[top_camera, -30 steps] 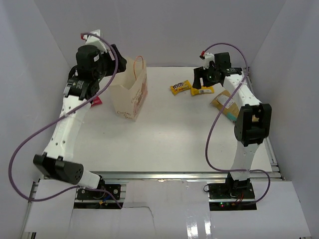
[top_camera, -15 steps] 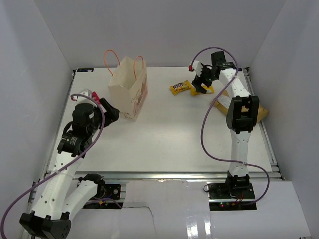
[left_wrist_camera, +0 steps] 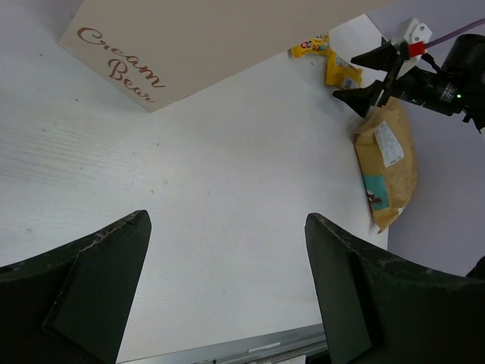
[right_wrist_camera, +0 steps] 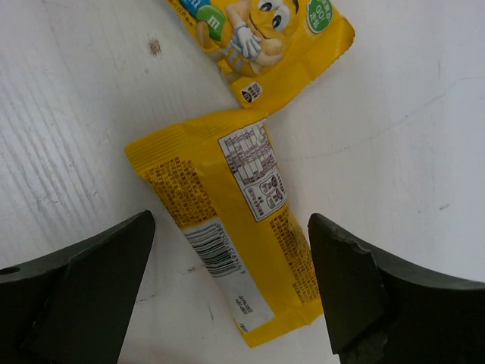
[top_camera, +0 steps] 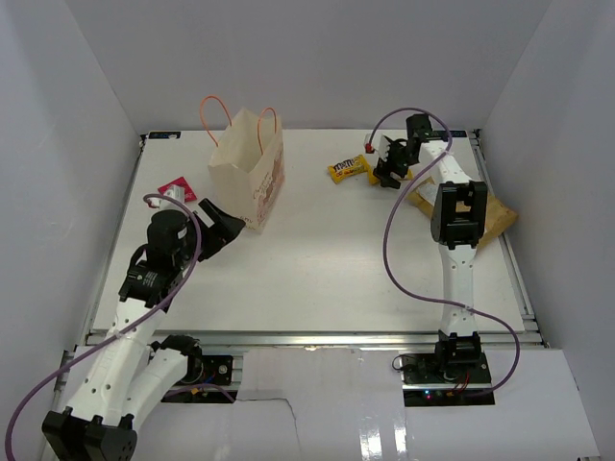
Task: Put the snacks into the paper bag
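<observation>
Over yellow packet, end effector agape

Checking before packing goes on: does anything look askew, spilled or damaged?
The tan-brown pouch with a white label lies at the right edge of the table, one corner seemingly past it. The cream paper bag stands upright; nothing looks spilled.

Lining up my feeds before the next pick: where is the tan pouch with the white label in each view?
Top external: tan pouch at the right, partly behind the right arm.
Left wrist: right side, lying flat.
Right wrist: not in it.
Shared landmark: the yellow M&M's packet, in all three.
</observation>
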Motion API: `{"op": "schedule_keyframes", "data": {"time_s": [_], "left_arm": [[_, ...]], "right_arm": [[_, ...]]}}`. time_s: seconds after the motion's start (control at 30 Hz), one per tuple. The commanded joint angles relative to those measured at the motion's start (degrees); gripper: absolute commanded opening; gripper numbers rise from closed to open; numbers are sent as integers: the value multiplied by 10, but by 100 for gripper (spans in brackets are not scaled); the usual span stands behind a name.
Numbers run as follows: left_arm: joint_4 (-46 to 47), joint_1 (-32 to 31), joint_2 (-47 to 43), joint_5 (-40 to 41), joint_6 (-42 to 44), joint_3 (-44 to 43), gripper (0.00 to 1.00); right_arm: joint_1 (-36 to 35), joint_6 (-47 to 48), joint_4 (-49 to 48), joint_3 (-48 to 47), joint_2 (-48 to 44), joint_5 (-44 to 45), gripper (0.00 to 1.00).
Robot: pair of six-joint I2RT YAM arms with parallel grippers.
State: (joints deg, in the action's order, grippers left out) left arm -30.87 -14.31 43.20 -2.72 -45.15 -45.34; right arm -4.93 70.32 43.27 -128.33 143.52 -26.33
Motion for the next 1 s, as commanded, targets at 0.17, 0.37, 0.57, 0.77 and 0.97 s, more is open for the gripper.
{"op": "schedule_keyframes", "data": {"time_s": [0.17,0.37,0.57,0.77,0.97], "left_arm": [[127,2,25,-148,-42,39,94],[197,-2,59,-208,-74,53,94],[280,-37,119,-216,-124,54,94],[322,-103,198,-203,-111,15,94],[309,-106,184,-194,-66,40,94]], "right_arm": [[-3,-66,2,19,12,-29,72],[-5,-82,24,122,-54,-61,46],[-19,-131,28,222,-162,-115,33],[-45,-209,60,264,-271,-234,29],[-108,-324,28,168,-337,-326,27]]}}
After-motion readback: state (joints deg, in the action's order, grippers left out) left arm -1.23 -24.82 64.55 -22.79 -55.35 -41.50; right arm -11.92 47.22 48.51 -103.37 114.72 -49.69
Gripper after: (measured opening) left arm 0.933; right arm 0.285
